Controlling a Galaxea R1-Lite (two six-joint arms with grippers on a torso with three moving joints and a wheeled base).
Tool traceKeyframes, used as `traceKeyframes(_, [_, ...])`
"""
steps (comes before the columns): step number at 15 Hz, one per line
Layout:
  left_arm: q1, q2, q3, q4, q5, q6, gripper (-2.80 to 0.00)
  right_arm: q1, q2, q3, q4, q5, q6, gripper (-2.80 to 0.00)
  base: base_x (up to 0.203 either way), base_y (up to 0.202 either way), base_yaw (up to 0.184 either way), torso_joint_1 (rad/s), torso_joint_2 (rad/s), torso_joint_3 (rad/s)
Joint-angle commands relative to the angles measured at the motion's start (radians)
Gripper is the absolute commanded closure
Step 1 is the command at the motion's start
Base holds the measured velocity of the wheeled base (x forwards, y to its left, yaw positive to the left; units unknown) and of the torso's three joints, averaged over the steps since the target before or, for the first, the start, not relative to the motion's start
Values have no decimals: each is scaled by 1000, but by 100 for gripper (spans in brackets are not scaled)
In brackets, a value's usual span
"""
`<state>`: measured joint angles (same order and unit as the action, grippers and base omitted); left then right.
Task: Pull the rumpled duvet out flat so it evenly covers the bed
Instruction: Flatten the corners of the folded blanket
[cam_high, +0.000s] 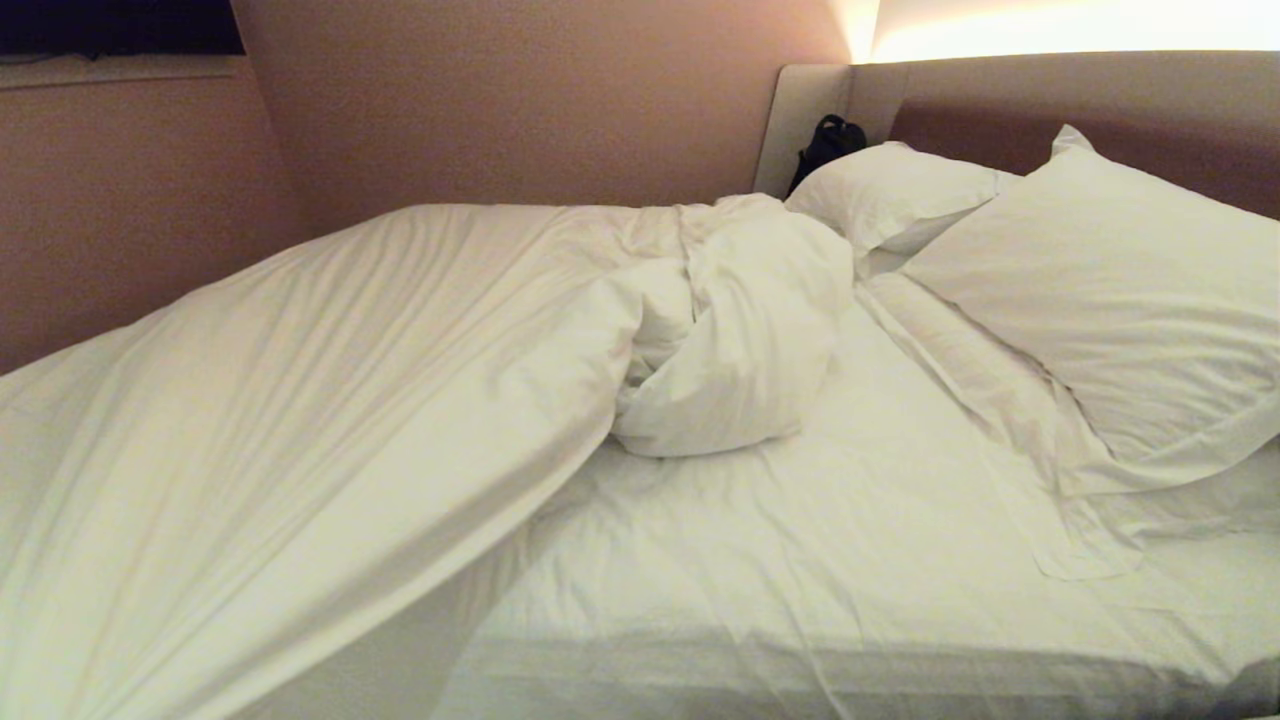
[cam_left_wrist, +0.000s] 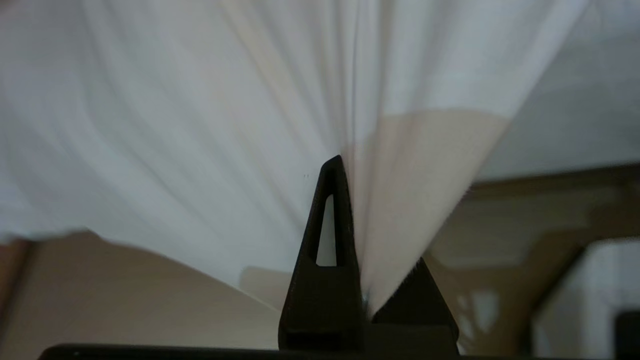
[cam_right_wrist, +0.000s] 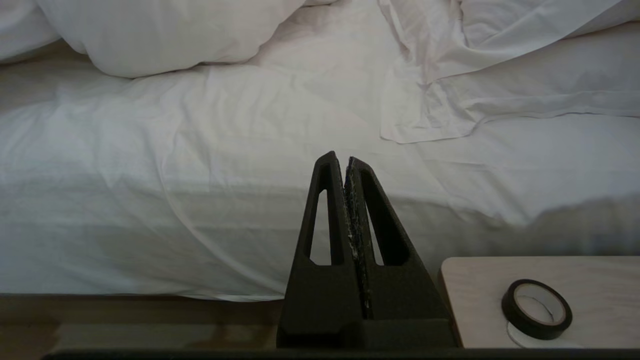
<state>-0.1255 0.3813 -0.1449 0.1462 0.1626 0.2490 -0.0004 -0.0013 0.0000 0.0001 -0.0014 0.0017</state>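
Beige walls close in the far side of the bed (cam_high: 860, 560), while on the near side my left gripper (cam_left_wrist: 350, 200) clamps the duvet (cam_high: 300, 400), lifted taut yet bunched mid-mattress, so the edge could slip free; my right gripper (cam_right_wrist: 348, 165) hangs clenched, empty.

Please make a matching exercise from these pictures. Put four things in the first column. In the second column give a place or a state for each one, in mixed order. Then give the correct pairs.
Things
1. duvet
2. left gripper
3. right gripper
4. roll of tape

Places or states
A. lies on a small light wooden surface beside the bed
B. shut, holding nothing, pointed at the side of the mattress
C. pulled taut on one side, bunched near the pillows
D. shut on white fabric

Pairs: 1-C, 2-D, 3-B, 4-A
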Motion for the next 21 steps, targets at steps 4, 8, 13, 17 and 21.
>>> traceKeyframes(4, [0, -92, 8, 46, -34, -84, 0, 0, 1, 0, 0, 0, 0, 0, 0, 0, 0, 0, 0, 0])
traceKeyframes(8, [0, -90, 18, 43, -35, -93, -280, 0, 1, 0, 0, 0, 0, 0, 0, 0, 0, 0, 0, 0])
traceKeyframes(13, [0, -92, -2, 41, -50, -138, -280, 0, 1, 0, 0, 0, 0, 0, 0, 0, 0, -5, -1, 4])
traceKeyframes(17, [1, -102, -4, 25, -39, -199, -280, 0, 1, 0, 0, 0, 0, 0, 0, 0, 0, 0, 0, 0])
traceKeyframes(21, [1, -102, 6, 5, 51, -354, -280, 0, 1, 0, 0, 0, 0, 0, 0, 0, 0, 0, 0, 0])
